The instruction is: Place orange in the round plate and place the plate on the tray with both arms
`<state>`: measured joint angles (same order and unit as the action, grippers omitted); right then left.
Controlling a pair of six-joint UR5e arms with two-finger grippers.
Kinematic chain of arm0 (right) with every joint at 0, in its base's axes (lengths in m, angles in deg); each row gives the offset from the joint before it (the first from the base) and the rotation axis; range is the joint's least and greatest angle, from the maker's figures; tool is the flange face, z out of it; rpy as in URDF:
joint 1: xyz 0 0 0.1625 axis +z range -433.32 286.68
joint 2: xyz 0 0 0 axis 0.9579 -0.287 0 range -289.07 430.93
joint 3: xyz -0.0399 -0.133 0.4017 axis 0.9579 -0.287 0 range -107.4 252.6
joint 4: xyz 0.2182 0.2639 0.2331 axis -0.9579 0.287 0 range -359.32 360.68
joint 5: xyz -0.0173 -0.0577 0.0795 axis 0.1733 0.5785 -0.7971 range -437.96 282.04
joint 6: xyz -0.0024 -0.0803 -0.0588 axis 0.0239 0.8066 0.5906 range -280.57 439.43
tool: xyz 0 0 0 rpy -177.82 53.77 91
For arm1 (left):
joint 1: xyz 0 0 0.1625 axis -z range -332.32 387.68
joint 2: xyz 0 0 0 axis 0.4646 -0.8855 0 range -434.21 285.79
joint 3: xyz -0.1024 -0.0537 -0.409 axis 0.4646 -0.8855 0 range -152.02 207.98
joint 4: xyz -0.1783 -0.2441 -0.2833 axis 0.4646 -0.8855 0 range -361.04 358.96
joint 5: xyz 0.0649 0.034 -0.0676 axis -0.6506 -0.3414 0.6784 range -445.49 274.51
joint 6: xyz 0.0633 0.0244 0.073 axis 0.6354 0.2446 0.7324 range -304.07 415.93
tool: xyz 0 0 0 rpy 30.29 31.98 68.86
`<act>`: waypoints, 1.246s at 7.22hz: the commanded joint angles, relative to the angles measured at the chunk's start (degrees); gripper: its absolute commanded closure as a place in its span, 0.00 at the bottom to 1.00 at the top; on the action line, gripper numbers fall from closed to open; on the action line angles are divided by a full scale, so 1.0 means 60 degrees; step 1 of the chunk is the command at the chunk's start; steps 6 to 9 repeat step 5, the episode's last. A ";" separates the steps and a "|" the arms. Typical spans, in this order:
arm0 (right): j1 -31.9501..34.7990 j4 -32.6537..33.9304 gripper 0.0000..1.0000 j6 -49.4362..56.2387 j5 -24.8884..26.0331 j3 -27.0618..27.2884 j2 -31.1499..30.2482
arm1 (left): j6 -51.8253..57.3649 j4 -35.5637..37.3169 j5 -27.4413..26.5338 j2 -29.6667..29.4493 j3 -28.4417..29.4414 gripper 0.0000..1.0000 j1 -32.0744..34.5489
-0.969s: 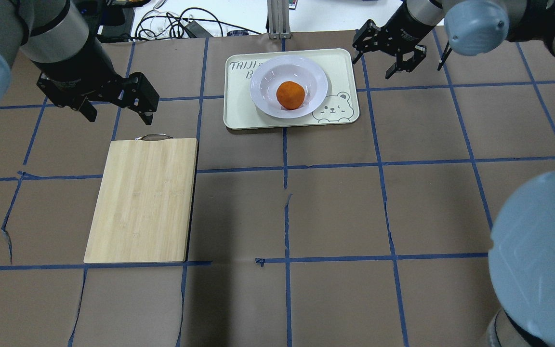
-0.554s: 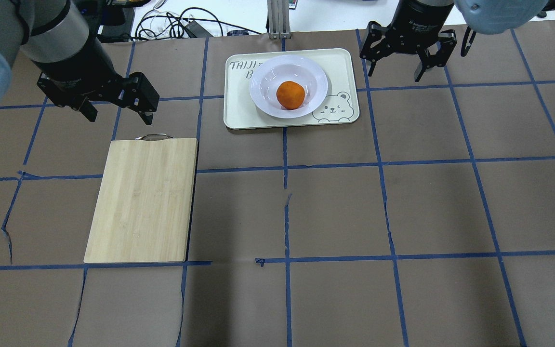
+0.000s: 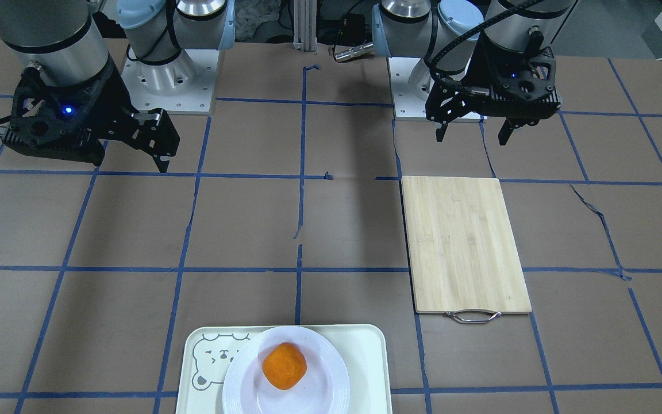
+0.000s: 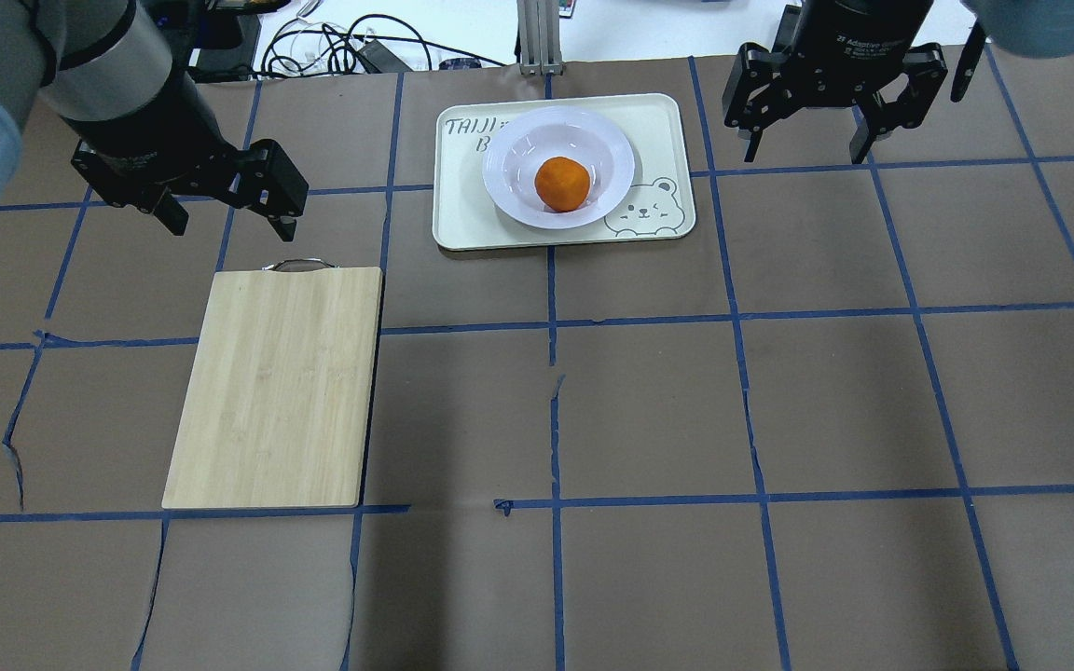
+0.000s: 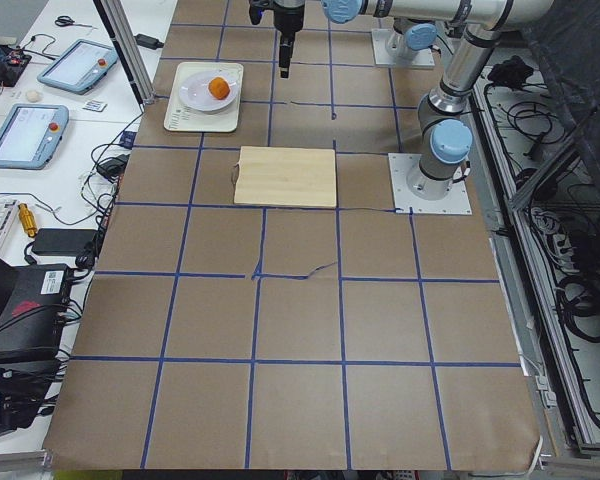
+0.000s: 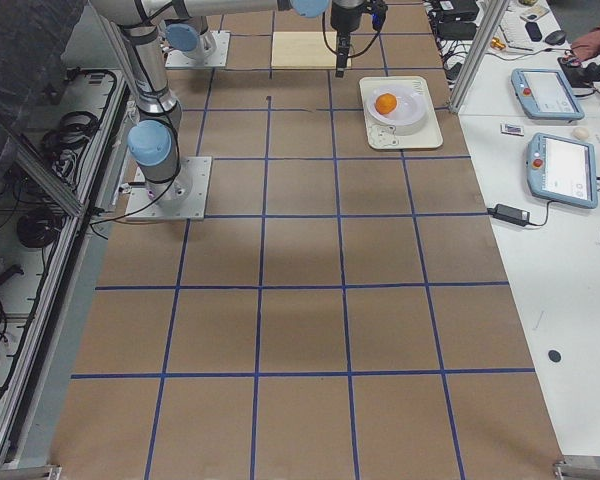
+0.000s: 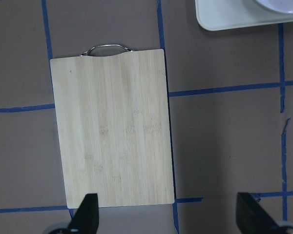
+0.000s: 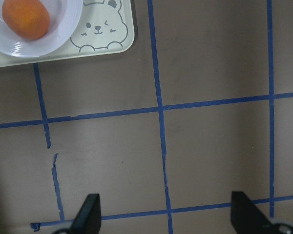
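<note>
Resting orange (image 4: 562, 183), apart from right hand (image 4: 805, 152)

On tray (image 4: 462, 210): round plate (image 4: 500, 177) holding orange (image 4: 562, 183); cutting board (image 4: 276, 387) to robot's left.

The left arm (image 4: 99, 65) reaches in with its wrist turned straight down. The left pincer (image 4: 234, 219) hangs empty, its two black fingers (image 7: 89, 210) spread wide apart. The right arm (image 4: 859, 19) is likewise wrist-down. The right pincer (image 4: 807, 149) is empty too, its fingers (image 8: 90, 210) splayed just as wide.
</note>
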<state>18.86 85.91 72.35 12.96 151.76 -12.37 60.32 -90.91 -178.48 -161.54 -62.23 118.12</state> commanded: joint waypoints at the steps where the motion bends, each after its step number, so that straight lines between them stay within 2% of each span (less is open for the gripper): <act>1: 0.0003 -0.0127 0.07 0.0937 0.0023 0.0006 -0.0033 | 0.0000 0.0006 0.0001 -0.0006 0.0005 0.00 0.0000; 3: 0.0003 -0.0098 0.08 0.1500 0.0008 0.0006 -0.0033 | 0.0000 -0.0008 0.0001 -0.0006 -0.0009 0.00 0.0000; 9: 0.0003 -0.0097 0.08 0.1472 0.0022 0.0006 -0.0033 | 0.0000 0.0006 0.0001 -0.0006 -0.0009 0.00 0.0000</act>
